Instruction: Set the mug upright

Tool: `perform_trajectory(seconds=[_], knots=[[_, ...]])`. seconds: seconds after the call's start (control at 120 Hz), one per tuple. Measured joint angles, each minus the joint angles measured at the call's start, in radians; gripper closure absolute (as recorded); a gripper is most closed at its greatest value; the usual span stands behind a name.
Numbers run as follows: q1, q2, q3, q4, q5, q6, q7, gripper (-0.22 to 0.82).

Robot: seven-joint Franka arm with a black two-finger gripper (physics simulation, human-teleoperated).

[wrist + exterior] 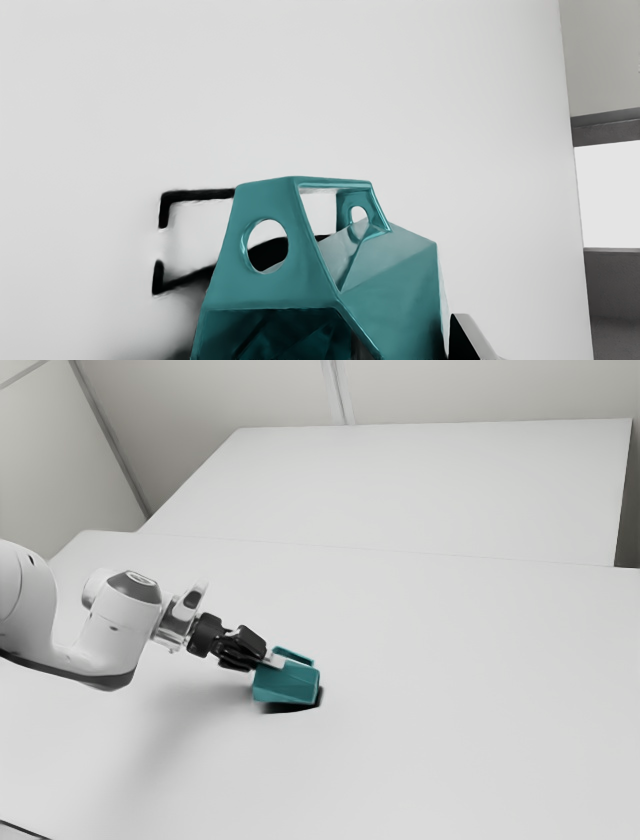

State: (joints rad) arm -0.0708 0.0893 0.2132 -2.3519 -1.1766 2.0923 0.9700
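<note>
White tabletop (460, 680); teal mug (287, 684) tipped sideways; end effector (272, 660) at it, open or closed I cannot tell.

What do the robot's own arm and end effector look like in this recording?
The arm is smooth and white, with rounded segments and dark grey edging along its underside. A dark grey joint cap bears a light oval marking. Past a white and silvery-grey wrist section, the end effector is black and angular, ending in pale grey.
</note>
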Motion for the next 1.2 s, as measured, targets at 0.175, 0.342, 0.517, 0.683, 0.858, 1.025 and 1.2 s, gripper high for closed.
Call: perform_trajectory(seconds=[0.175,0.342,0.517,0.683,0.858,1.025,1.2], knots=[[-0.001,-0.005,-0.001,0.019,0.003,0.001,0.007,0.70],[-0.009,-0.014,-0.001,0.045,0.011,0.001,0.011,0.75],[-0.027,-0.041,-0.001,0.063,0.023,0.003,0.008,0.76],[-0.047,-0.074,0.009,0.079,0.104,0.006,-0.018,0.77],[-0.054,-0.071,0.013,0.136,0.267,0.004,-0.076,0.77],[-0.049,-0.064,0.014,0.198,0.412,0.000,-0.140,0.77],[-0.018,0.014,0.016,0.317,0.566,-0.026,-0.210,0.77]])
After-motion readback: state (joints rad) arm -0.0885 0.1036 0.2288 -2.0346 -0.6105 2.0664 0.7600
